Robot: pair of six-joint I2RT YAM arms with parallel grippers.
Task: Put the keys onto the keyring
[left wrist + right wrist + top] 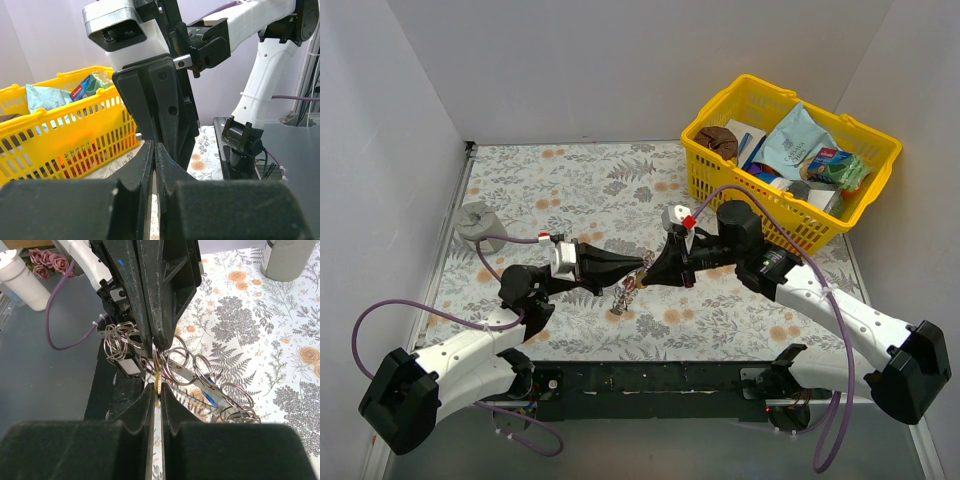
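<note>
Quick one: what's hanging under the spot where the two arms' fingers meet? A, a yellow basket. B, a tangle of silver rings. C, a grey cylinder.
B: a tangle of silver rings dangles below the meeting fingertips, and the right wrist view shows the loops up close.

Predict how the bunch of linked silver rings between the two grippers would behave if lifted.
Probably floppy: the ring bunch sags in loose loops near the left fingers. Likely swings and tangles, since loops overlap. Thin wire looks slippery.
</note>
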